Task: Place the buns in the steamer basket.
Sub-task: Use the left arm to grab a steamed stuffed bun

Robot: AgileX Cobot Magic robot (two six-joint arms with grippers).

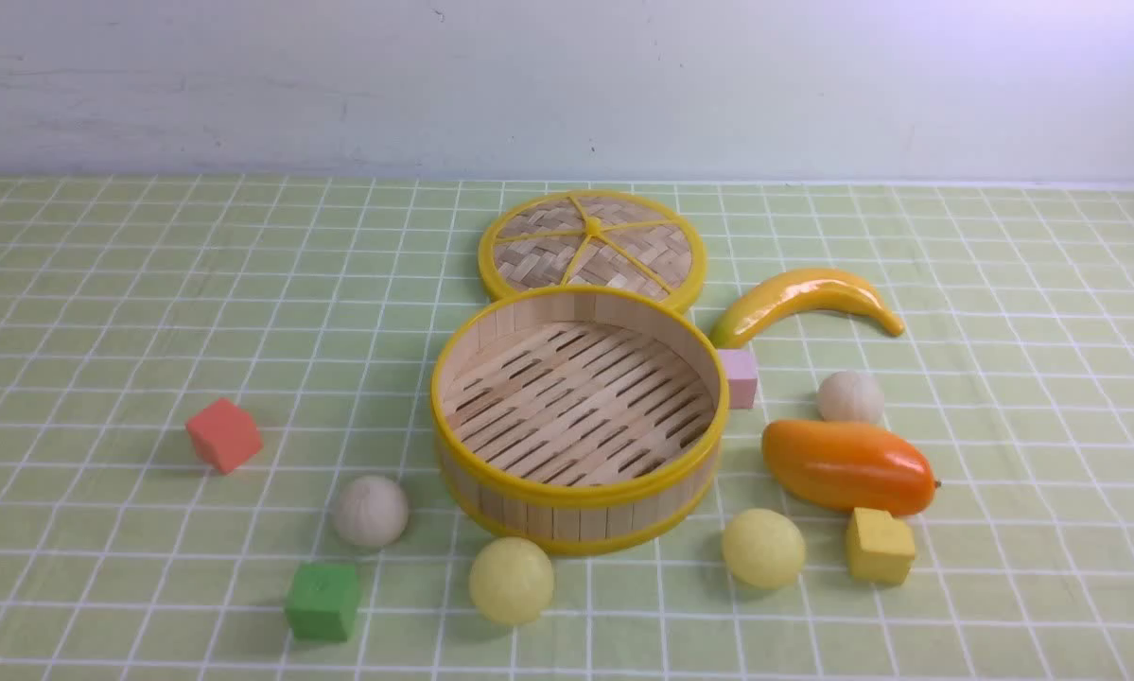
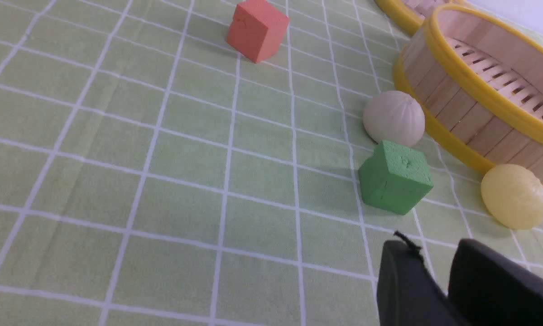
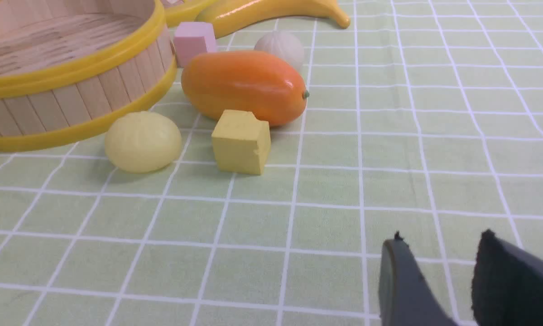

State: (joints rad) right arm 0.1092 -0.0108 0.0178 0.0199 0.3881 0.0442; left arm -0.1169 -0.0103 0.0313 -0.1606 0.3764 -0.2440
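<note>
The steamer basket point(image 1: 567, 515) stands empty mid-table. Four buns lie on the cloth around it: an off-white one point(image 1: 370, 511) at its front left, a pale yellow one point(image 1: 511, 580) in front, another yellow one point(image 1: 763, 548) at its front right, and an off-white one point(image 1: 850, 397) to its right behind the mango. Neither gripper shows in the front view. My left gripper point(image 2: 434, 244) is open and empty, short of the green cube, the off-white bun point(image 2: 393, 117) and the yellow bun point(image 2: 513, 195). My right gripper point(image 3: 441, 237) is open and empty, well short of the yellow bun point(image 3: 142, 141).
The woven lid point(image 1: 592, 248) lies behind the basket. A banana point(image 1: 803, 295), a mango point(image 1: 846, 465), a pink cube point(image 1: 740, 378) and a yellow cube point(image 1: 879, 546) lie on the right. A red cube point(image 1: 224, 434) and a green cube point(image 1: 322, 602) lie on the left.
</note>
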